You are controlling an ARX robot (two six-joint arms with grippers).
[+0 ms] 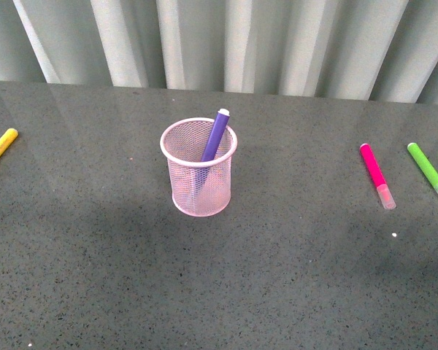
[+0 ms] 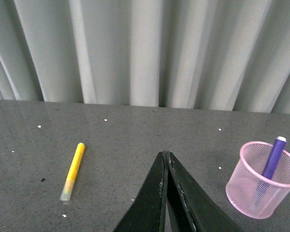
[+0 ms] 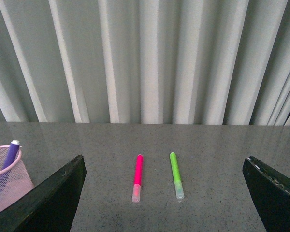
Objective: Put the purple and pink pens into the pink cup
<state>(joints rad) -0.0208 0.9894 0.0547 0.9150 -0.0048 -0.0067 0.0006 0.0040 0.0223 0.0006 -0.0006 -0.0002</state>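
So, your purple pen [image 1: 216, 135] is standing in the pink cup [image 1: 186, 191], leaning on the rim with its pale end poking out the top. The cup sits upright near the middle of the grey table [image 1: 277, 284]. The pink pen [image 1: 374, 171] lies flat on the table well off to the cup's right, near the lime green marker [image 1: 427, 169] but not touching it. The yellow marker [image 1: 0, 149] is way over on the left. Your left gripper [image 2: 165, 155] has its jaws pressed together, tips touching, while the right gripper [image 3: 164, 158] is spread wide, and in its wrist view the pink pen and green marker lie between the two fingers.
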